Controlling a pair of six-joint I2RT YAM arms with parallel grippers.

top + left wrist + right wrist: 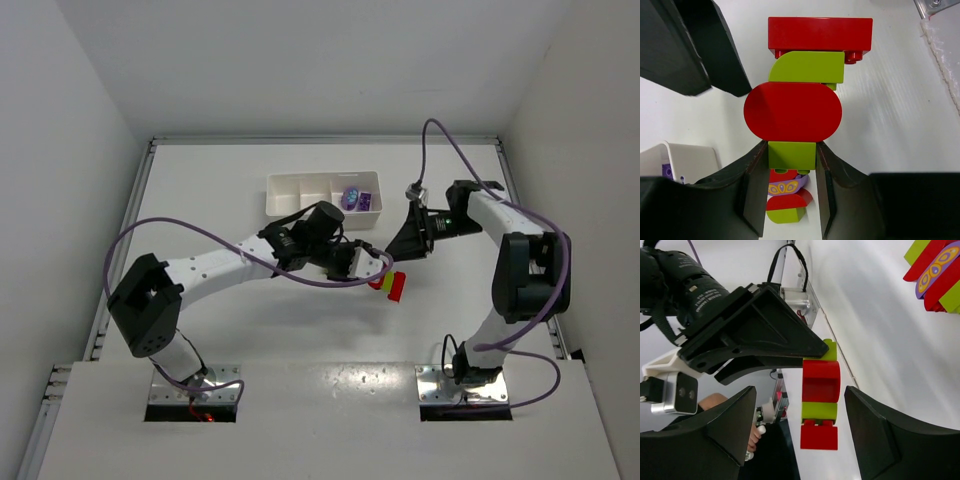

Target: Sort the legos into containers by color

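My left gripper is shut on the yellow-green end brick of a stuck-together stack of red and yellow-green legos, held out over the table. The stack continues with a rounded red brick, a yellow-green one and a red one. My right gripper is open, close to the stack. In the right wrist view the stack shows in the gap between its fingers, touching neither. A second cluster of red, purple and yellow-green legos lies on the table under the left gripper. The white tray holds purple legos in its right compartment.
The tray stands at the back middle of the white table, just behind the left arm. White walls enclose the table on the left, right and back. The second cluster also shows at the right wrist view's top right.
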